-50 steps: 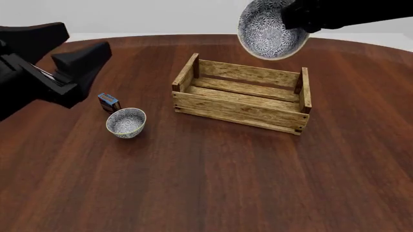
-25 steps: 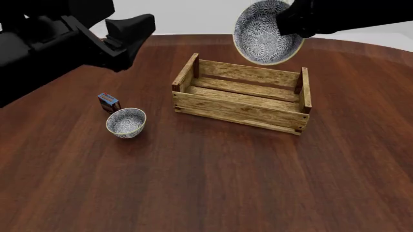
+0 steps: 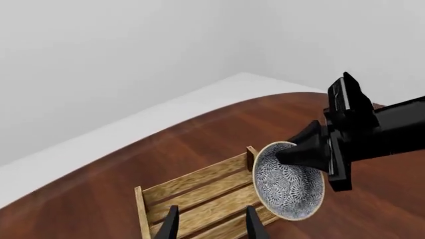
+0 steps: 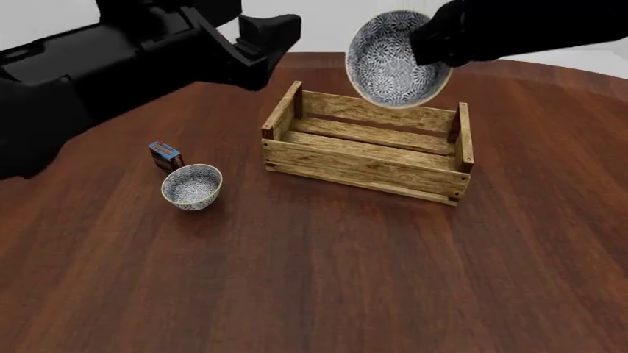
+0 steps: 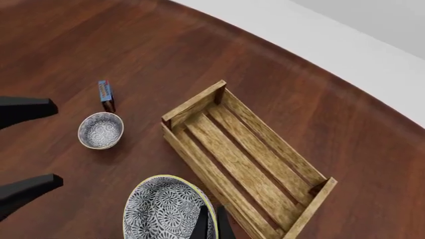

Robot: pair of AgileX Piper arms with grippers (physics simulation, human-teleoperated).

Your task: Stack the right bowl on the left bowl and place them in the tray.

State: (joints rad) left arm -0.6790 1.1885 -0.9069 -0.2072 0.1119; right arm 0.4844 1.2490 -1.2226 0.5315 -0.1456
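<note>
My right gripper (image 4: pixel 428 45) is shut on the rim of the right bowl (image 4: pixel 390 65), a speckled bowl with a cream-yellow rim. It hangs tilted in the air over the far side of the tray (image 4: pixel 363 166), a light-wood slatted crate. The right wrist view shows the fingers (image 5: pixel 200 225) pinching that bowl (image 5: pixel 162 211) above the tray (image 5: pixel 196 102). The left bowl (image 4: pixel 193 185) (image 5: pixel 100 130) stands upright on the table, left of the tray. My left gripper (image 4: pixel 267 35) (image 3: pixel 211 226) is raised, open and empty, left of the held bowl (image 3: pixel 289 183).
A small blue box (image 4: pixel 165 154) (image 5: pixel 105 92) stands just behind the left bowl. The dark wood table (image 4: pixel 314 279) curves away at the far edge. The left arm's black body (image 4: pixel 108 70) spans the upper left of the front view.
The left arm has risen and swung right and farther away, toward the tray's far left corner. The right gripper has carried the bowl slightly left and lower.
</note>
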